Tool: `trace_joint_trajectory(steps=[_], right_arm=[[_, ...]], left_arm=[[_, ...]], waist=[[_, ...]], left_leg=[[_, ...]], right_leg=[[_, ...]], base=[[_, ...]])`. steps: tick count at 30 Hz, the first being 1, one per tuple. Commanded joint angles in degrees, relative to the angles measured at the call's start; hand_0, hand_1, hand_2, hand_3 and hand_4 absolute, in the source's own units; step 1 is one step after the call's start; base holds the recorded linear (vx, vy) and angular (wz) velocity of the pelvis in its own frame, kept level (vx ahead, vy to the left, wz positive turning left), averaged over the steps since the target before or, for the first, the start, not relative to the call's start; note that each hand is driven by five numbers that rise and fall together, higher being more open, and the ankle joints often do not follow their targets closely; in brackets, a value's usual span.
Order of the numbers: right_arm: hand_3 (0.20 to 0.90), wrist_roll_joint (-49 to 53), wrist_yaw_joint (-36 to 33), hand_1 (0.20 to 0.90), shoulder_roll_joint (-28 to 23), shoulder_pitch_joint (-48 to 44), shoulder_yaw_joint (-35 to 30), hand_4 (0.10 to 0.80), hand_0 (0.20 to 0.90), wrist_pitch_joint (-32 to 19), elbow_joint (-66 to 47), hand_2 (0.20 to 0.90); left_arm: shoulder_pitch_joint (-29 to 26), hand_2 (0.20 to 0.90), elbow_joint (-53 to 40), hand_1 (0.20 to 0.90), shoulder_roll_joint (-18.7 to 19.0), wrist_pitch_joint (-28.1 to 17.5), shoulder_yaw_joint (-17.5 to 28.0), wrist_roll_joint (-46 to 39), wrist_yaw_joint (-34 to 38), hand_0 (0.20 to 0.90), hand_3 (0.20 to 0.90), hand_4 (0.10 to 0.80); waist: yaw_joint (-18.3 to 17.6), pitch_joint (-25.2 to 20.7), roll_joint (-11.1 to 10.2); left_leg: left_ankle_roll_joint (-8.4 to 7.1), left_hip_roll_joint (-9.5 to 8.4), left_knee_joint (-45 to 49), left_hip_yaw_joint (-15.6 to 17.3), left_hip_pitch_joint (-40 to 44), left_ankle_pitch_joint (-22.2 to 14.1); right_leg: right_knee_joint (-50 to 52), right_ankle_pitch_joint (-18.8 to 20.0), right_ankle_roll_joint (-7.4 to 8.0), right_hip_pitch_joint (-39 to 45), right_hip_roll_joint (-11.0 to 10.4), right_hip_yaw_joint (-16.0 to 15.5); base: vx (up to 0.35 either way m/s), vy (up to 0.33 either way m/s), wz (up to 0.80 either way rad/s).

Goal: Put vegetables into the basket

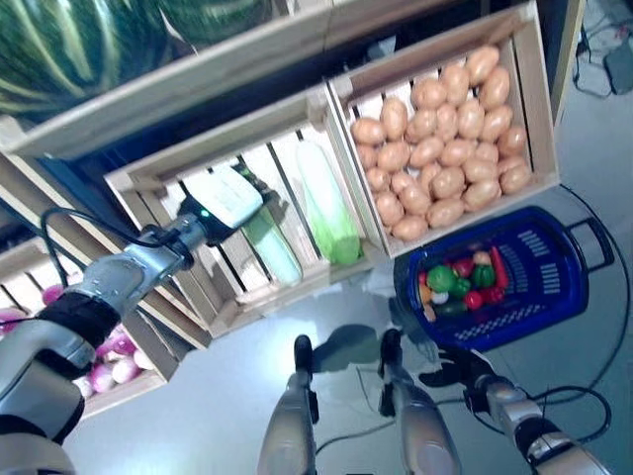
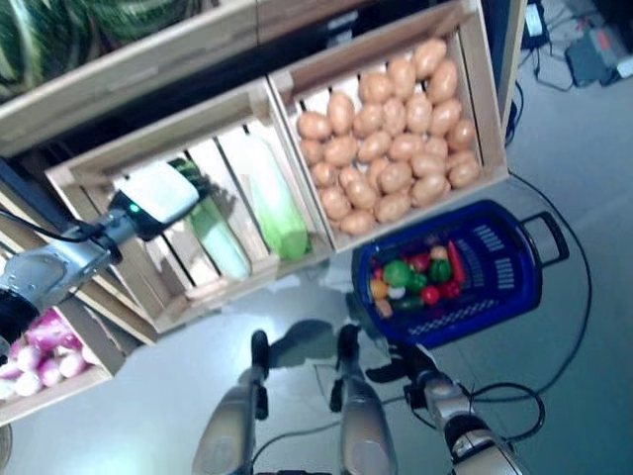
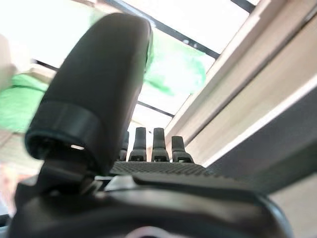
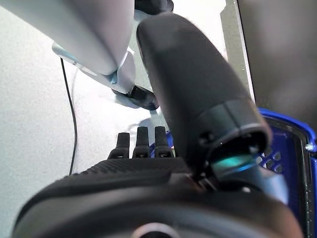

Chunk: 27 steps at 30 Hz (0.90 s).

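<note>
Left hand (image 1: 237,198) reaches into the middle crate (image 1: 148,183), fingers straight, just above 2 pale green vegetables (image 1: 331,223); right hand (image 1: 460,371), fingers relaxed, hangs near the blue basket (image 1: 554,287).

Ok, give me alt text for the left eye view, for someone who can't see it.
The left hand reaches into a wooden crate holding pale green vegetables, fingers straight. Beside it is a crate of potatoes; a blue basket of mixed vegetables sits on the floor, the right hand by it.
</note>
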Motion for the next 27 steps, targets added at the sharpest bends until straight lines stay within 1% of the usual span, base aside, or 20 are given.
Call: trace_joint_trajectory(steps=[1, 3, 5, 9, 15, 18, 22, 25, 27], right_arm=[[0.9, 5.0, -2.24, 0.9, -3.38, 3.12, 1.11, 0.8, 0.9, -3.05, -4.59, 0.9], [0.9, 5.34, -2.8, 0.9, -3.42, 2.7, 1.07, 0.8, 0.9, -3.48, -7.16, 0.9], [0.9, 5.03, -3.18, 0.9, -3.54, 2.35, 1.08, 0.8, 0.9, -3.71, -9.52, 0.9], [0.9, 6.47, -4.83, 0.9, -4.18, 2.8, 1.15, 0.8, 0.9, -3.52, -14.52, 0.9], [0.9, 7.03, -5.18, 0.9, -4.97, 3.79, 0.26, 0.8, 0.9, -5.25, -17.01, 0.9], [0.9, 7.25, -5.94, 0.9, -5.2, 4.11, -0.3, 0.8, 0.9, -5.34, -19.06, 0.9], [0.9, 7.34, -6.81, 0.9, -5.64, 4.31, -0.48, 0.8, 0.9, -4.84, -21.41, 0.9], [0.9, 7.84, -7.35, 0.9, -6.47, 5.13, -0.93, 0.8, 0.9, -4.98, -23.65, 0.9], [0.9, 8.12, -7.4, 0.9, -6.58, 5.55, -1.29, 0.8, 0.9, -5.3, -23.73, 0.9]], left_arm=[[-5.78, 0.9, 0.51, 0.9, 1.38, 5.33, 4.45, 2.97, 8.76, 0.9, 0.9, 0.8], [-6.81, 0.9, 2.95, 0.9, 0.93, 6.37, 4.62, 5.17, 10.51, 0.9, 0.9, 0.8], [-8.0, 0.9, 4.42, 0.9, 0.93, 6.73, 4.35, 7.82, 10.39, 0.9, 0.9, 0.8], [-9.39, 0.9, 5.0, 0.9, 1.35, 8.9, 3.62, 9.68, 9.76, 0.9, 0.9, 0.8], [-8.75, 0.9, 4.38, 0.9, 1.77, 12.39, 4.91, 11.88, 11.09, 0.9, 0.9, 0.8], [-8.42, 0.9, 4.79, 0.9, 1.79, 12.05, 5.87, 13.65, 13.12, 0.9, 0.9, 0.8], [-9.79, 0.9, 5.05, 0.9, 2.35, 12.7, 5.22, 14.8, 11.82, 0.9, 0.9, 0.8], [-11.86, 0.9, 4.83, 0.9, 3.34, 13.89, 4.11, 14.88, 8.61, 0.9, 0.9, 0.8], [-12.49, 0.9, 5.45, 0.9, 3.52, 13.45, 3.83, 15.47, 8.18, 0.9, 0.9, 0.8]], waist=[[-0.88, -0.99, -0.78], [-1.38, 0.04, -1.38], [-1.8, 0.93, -1.8], [-1.99, 1.28, -2.31], [-2.26, 1.28, -2.05], [-2.32, 1.28, -1.92], [-2.7, 1.28, -1.84], [-3.35, 1.28, -1.93], [-3.48, 1.28, -1.91]], left_leg=[[-0.97, 0.62, 10.92, -0.73, -10.29, -0.44], [-0.84, 0.94, 12.69, -0.3, -12.68, -0.8], [-0.77, 1.16, 14.33, -0.06, -14.59, -1.01], [-0.31, 0.75, 17.69, -0.61, -18.52, -2.16], [-0.09, 0.63, 20.29, -0.6, -21.92, -3.09], [-0.07, 0.53, 20.66, -0.63, -23.54, -3.05], [-0.33, 0.62, 20.78, -0.52, -24.9, -2.85], [-0.42, 0.82, 20.43, 0.1, -25.64, -2.59], [-0.44, 0.79, 20.17, 0.27, -25.65, -2.51]], right_leg=[[10.57, -7.55, 0.37, -2.58, 0.41, 2.63], [12.15, -7.88, 0.23, -4.76, 0.2, 2.65], [13.84, -8.05, 0.14, -6.7, -0.16, 2.71], [18.19, -9.31, 0.27, -11.01, -1.28, 3.31], [21.82, -10.43, 0.42, -14.96, -2.77, 4.14], [23.16, -10.6, 0.57, -17.14, -3.48, 4.43], [23.66, -10.73, 0.61, -18.52, -3.67, 4.81], [22.88, -10.2, 0.76, -19.35, -3.81, 5.06], [22.44, -9.96, 0.84, -19.4, -3.85, 5.06]], base=[[-0.082, -0.001, -0.04], [-0.072, 0.026, -0.05], [-0.081, 0.049, -0.07], [-0.058, 0.045, -0.06], [-0.034, 0.046, -0.03], [-0.036, 0.038, 0.01], [-0.022, 0.053, 0.01], [-0.02, 0.045, -0.04], [-0.005, 0.016, 0.0]])
